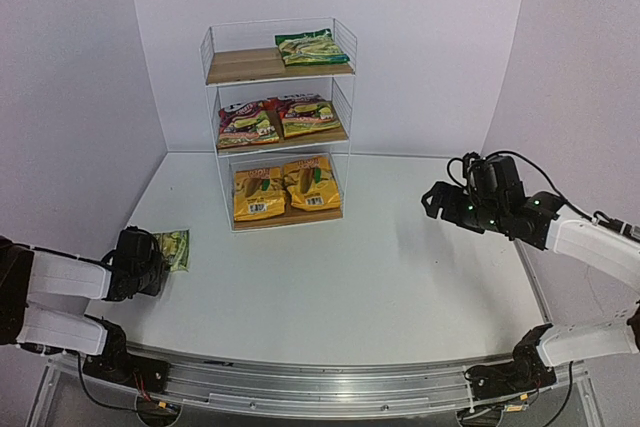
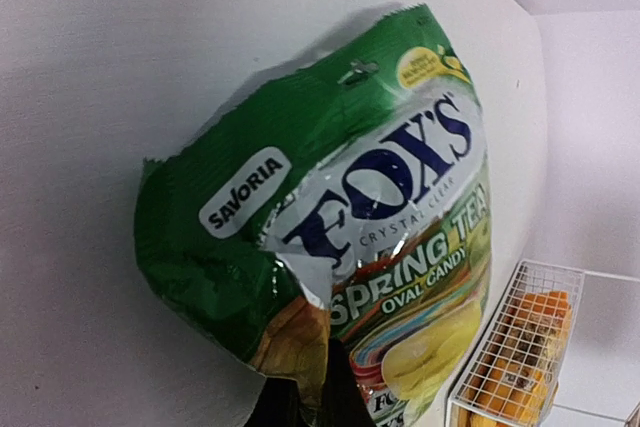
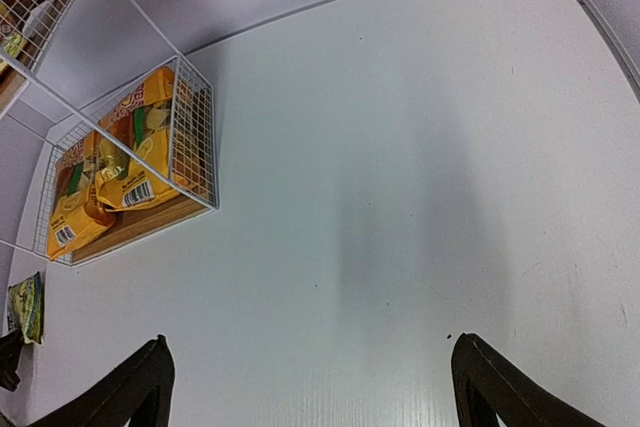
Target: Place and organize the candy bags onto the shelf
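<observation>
My left gripper (image 1: pixel 152 259) is shut on the near edge of a green candy bag (image 1: pixel 176 247) at the table's left side. In the left wrist view this bag (image 2: pixel 340 207) fills the frame and reads FOX'S Spring Tea, with my dark fingers (image 2: pixel 300 405) pinching its bottom edge. The white wire shelf (image 1: pixel 240 65) stands at the back. It holds one green bag (image 1: pixel 312 47) on top, two red bags (image 1: pixel 247 123) in the middle and two yellow bags (image 1: pixel 285 190) at the bottom. My right gripper (image 1: pixel 440 202) is open and empty, above the table at the right (image 3: pixel 310 372).
The left half of the shelf's top board is bare wood. The right wrist view shows the shelf's bottom tier (image 3: pixel 195 142) with the yellow bags (image 3: pixel 110 167), and the green bag (image 3: pixel 25 307) far left. White walls enclose the table; a metal rail (image 1: pixel 320 387) runs along its near edge.
</observation>
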{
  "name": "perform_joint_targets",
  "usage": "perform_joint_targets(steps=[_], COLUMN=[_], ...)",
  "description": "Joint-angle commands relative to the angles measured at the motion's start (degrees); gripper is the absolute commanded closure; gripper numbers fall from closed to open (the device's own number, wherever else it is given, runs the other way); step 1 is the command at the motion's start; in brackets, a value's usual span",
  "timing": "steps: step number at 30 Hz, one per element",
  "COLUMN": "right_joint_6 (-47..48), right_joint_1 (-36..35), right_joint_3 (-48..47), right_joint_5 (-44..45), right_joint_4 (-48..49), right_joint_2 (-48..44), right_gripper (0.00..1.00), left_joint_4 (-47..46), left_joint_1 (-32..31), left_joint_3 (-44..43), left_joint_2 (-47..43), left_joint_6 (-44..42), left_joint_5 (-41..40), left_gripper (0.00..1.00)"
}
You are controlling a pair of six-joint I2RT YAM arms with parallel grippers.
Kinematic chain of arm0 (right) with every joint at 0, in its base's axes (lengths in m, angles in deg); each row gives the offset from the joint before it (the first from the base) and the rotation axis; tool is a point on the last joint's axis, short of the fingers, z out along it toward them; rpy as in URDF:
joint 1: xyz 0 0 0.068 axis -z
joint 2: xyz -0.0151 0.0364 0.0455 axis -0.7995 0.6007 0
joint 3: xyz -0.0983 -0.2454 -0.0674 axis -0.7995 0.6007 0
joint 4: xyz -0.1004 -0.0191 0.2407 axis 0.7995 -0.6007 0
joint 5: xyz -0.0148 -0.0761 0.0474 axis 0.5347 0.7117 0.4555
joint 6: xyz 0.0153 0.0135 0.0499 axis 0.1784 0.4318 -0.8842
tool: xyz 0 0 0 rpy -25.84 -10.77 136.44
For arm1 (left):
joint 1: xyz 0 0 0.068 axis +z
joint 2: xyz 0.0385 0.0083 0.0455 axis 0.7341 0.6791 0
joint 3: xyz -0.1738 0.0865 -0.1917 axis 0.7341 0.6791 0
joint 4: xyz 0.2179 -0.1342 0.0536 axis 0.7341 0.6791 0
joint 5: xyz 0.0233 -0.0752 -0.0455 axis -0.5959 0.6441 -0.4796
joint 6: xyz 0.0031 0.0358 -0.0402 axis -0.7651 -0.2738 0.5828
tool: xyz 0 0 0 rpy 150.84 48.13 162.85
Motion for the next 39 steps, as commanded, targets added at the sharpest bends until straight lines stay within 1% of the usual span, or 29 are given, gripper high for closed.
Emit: perform_joint_targets(steps=[1,3,5,8,10,12,17,19,20,22,24,26,28,30,32,35,39], right_joint_6=[0.8,1.0,1.2,1.7,2.1,2.1,-0.3,-3.1,-3.9,-6.3,-9.8,-14.1,-20.4,-25.1,-24.8,-22.0,-20.8], right_joint_1=[-0.2,-0.1,-0.1,-0.1,-0.1,-0.2,-0.3,-0.9,-1.7,-3.6,-5.6,-7.6,-8.8,-10.1,-12.2,-14.9,-15.9], right_joint_3=[0.5,1.4,2.5,2.9,2.1,0.5,-5.0,-7.3,-8.0,-8.6,-7.8,-5.8,-2.4,-0.4,-1.2,-3.5,-2.4], right_joint_5=[-2.2,-3.2,-4.6,-8.8,-13.9,-21.5,-37.2,-42.8,-44.2,-45.3,-46.0,-47.4,-50.1,-52.3,-52.6,-52.0,-48.9], right_joint_4=[1.4,1.4,1.4,1.4,1.3,1.3,1.2,1.6,2.1,3.3,7.0,15.4,27.4,39.7,44.0,44.4,46.9], right_joint_2=[-3.3,-4.4,-5.3,-5.5,-4.6,-2.6,6.1,11.0,12.9,16.3,18.3,19.4,20.3,21.8,23.0,23.4,21.9], right_gripper=[0.07,0.07,0.07,0.08,0.08,0.09,0.09,0.10,0.11,0.12,0.12,0.12,0.12,0.13,0.14,0.16,0.17], left_joint_4=[2.9,5.2,6.6,7.7,8.5,7.8,9.7,9.1,8.6,6.3,2.6,-1.4,-5.1,-6.8,-7.6,-11.5,-14.6], left_joint_1=[0.3,0.3,0.2,0.0,-0.7,-2.3,-10.8,-13.5,-14.8,-16.8,-17.9,-18.2,-18.3,-18.3,-18.4,-18.4,-18.5], left_joint_3=[-3.5,-5.3,-7.3,-9.9,-11.1,-12.1,-19.1,-21.9,-23.1,-24.4,-25.2,-25.9,-26.6,-27.9,-29.4,-29.8,-30.1], left_joint_2=[-0.6,-3.1,-5.7,-9.2,-10.4,-10.8,-8.6,-7.9,-7.9,-8.5,-9.3,-9.9,-10.0,-9.5,-8.4,-7.2,-6.9], left_joint_6=[-7.3,-12.8,-20.3,-29.9,-34.4,-37.6,-45.3,-46.3,-46.5,-46.2,-45.6,-44.5,-43.6,-43.1,-42.9,-41.3,-40.1], left_joint_5=[2.8,6.2,11.4,24.8,32.3,38.2,51.2,55.8,57.8,60.3,63.0,65.4,67.2,68.4,70.0,72.4,73.7], left_gripper=[1.00,1.00,1.00,1.00,1.00,1.00,1.00,1.00,1.00,1.00,1.00,1.00,1.00,1.00,1.00,1.00,1.00])
